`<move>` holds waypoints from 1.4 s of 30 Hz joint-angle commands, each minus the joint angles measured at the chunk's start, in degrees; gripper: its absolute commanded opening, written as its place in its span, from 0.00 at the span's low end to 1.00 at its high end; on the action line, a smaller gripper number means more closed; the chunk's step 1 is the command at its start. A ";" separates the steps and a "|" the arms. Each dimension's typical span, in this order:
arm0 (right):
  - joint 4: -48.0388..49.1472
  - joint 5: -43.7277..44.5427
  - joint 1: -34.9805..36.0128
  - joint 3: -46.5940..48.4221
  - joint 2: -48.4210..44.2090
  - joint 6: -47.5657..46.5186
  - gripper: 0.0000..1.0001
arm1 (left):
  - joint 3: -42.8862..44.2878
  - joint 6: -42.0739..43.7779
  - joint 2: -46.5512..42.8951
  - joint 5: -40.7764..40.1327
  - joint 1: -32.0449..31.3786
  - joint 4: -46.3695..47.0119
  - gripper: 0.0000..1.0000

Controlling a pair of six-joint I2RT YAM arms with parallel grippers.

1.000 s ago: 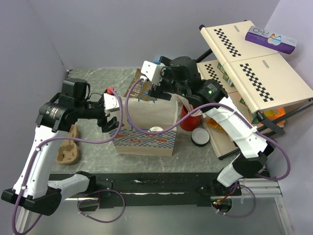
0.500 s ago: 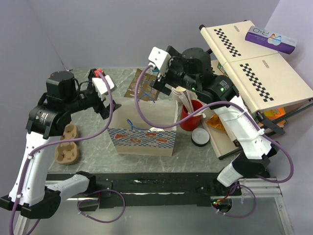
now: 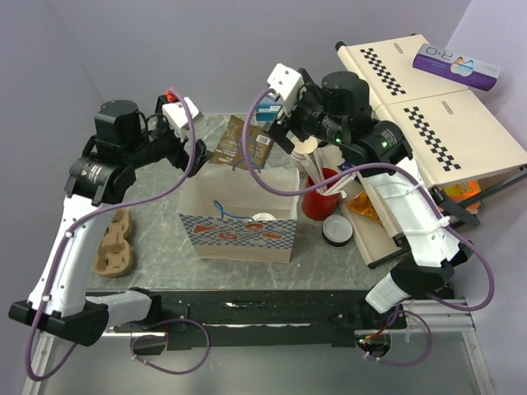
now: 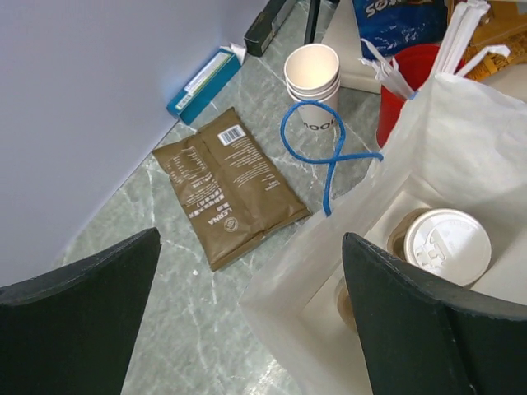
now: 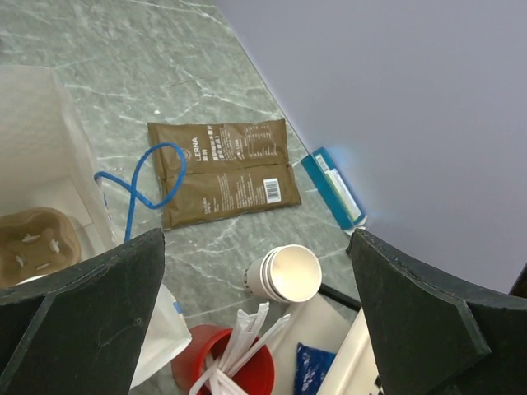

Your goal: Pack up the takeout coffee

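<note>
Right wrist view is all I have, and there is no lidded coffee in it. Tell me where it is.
Observer: The lidded coffee cup stands inside the paper bag, seated in a cardboard tray.
Operator: Give me the left end effector.
Observer: The left end effector is open and holds nothing. It is up near the bag's far left corner.
Operator: Report what lies left of the bag.
Observer: A second cardboard tray lies on the table there, with no cups showing in it.
</note>
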 commanded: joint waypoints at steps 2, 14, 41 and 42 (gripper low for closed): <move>0.42 -3.07 -4.21 3.38 -0.25 5.28 0.98 | -0.63 -8.65 0.90 -0.74 0.31 8.52 0.98; -1.77 -9.84 -16.17 4.53 6.43 10.05 0.83 | -3.00 -16.83 1.43 -2.00 6.99 18.02 0.96; -3.72 -12.75 -24.87 -17.98 9.42 5.99 0.55 | -6.34 -16.92 1.43 3.20 8.48 17.05 0.97; -3.45 -12.48 -24.79 -17.89 9.69 6.08 0.55 | -6.26 -16.83 1.52 3.29 8.48 16.88 0.97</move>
